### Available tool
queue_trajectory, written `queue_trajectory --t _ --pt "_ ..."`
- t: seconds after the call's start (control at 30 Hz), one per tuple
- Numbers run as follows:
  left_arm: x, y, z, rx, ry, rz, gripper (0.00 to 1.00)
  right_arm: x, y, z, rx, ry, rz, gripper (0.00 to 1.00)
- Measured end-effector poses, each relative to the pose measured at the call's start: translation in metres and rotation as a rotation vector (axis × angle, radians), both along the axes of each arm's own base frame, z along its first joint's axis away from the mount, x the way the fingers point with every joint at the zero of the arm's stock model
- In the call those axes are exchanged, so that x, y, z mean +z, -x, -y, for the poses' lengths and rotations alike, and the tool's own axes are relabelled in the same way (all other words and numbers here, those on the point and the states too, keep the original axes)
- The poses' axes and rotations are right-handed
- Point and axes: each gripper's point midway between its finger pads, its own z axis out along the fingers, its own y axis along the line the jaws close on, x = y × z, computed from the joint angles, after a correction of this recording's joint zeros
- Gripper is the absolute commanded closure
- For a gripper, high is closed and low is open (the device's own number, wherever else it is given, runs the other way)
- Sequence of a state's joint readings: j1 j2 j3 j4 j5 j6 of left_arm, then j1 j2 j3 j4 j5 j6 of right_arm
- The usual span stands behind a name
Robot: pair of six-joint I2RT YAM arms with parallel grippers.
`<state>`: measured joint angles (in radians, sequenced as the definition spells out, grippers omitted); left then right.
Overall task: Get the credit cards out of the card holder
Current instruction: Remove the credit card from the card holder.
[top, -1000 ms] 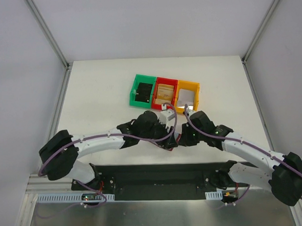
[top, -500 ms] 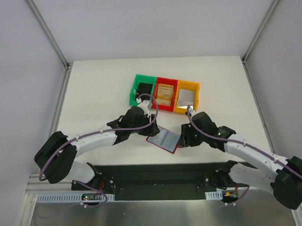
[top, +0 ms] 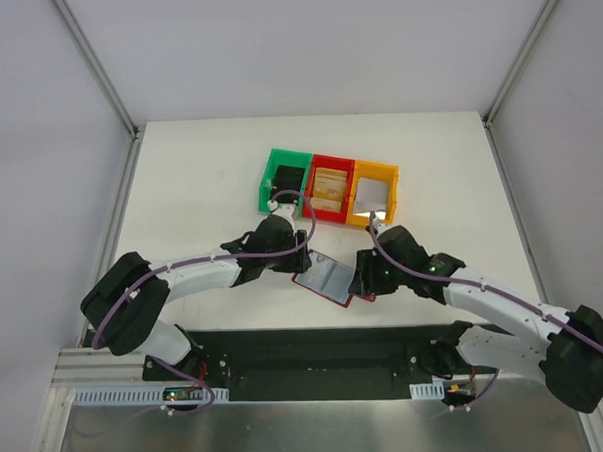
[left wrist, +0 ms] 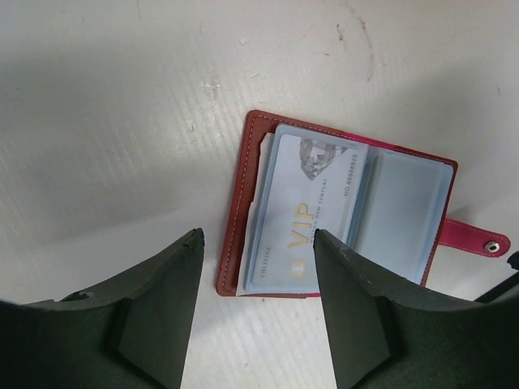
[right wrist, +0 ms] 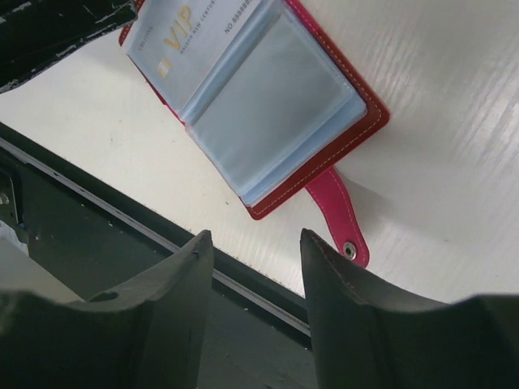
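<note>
Card holder (left wrist: 401,215) lies open; VIP card (left wrist: 304,211) readable only from wrists; left fingers (left wrist: 154,316), right fingers (right wrist: 154,308) apart, empty.

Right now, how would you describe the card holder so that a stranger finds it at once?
On the white table, start at the red bin, middle of three, and come toward the near edge. There lies the card holder, opened. Unlike that bin, it is a flat dark red wallet with grey-blue pockets, a VIP card and a strap tab.
</note>
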<state>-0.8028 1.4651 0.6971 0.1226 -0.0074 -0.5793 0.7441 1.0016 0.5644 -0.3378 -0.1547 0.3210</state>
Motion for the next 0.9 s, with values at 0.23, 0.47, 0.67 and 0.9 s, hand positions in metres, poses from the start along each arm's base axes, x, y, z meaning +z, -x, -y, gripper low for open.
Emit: queue_trajectory --t 0.23,0.47,0.67,0.9 --pt "-0.006 0.001 0.001 -0.002 -0.002 -0.018 0.45 -0.027 0.003 -0.003 -0.051 0.006 -0.076 0.41" --pt "-0.009 0.009 0.011 -0.045 0.044 -0.047 0.47 -0.046 -0.014 0.005 -0.132 0.044 -0.116 0.41" --pt "-0.021 0.019 0.005 -0.046 0.059 -0.072 0.50 -0.049 -0.034 0.006 -0.166 0.035 -0.105 0.43" --pt "-0.022 0.022 0.004 -0.031 0.098 -0.069 0.60 -0.050 -0.054 -0.005 -0.139 0.039 -0.097 0.48"
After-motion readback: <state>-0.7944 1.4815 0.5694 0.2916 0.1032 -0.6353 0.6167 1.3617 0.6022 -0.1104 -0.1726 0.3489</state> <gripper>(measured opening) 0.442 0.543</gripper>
